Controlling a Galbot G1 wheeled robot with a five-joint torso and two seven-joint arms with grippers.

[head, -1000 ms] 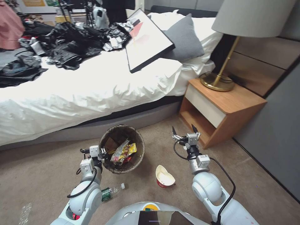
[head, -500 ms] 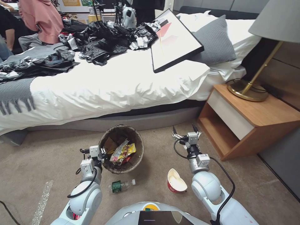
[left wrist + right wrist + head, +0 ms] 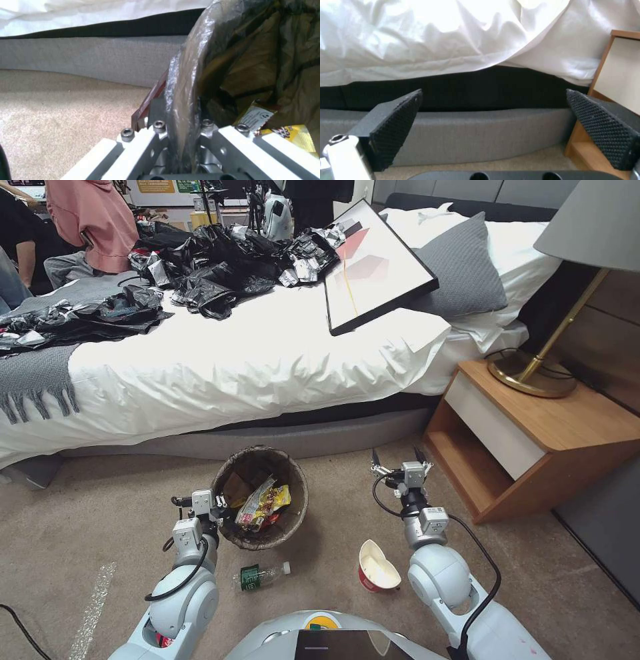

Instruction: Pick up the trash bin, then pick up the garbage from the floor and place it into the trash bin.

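Trash bin (image 3: 261, 499): clamped at its liner-covered rim by left gripper (image 3: 217, 507), kept beside the bed (image 3: 200, 373) for loading. Right gripper (image 3: 399, 463): fingers spread wide, empty, free for collecting. Floor garbage: noodle cup (image 3: 375, 569), bottle (image 3: 260, 577), both near the bin.

Open carpet (image 3: 320, 573) around the noodle cup (image 3: 377, 568) by my right arm. The bed (image 3: 233, 360) blocks ahead, the nightstand (image 3: 533, 440) crowds my right side.
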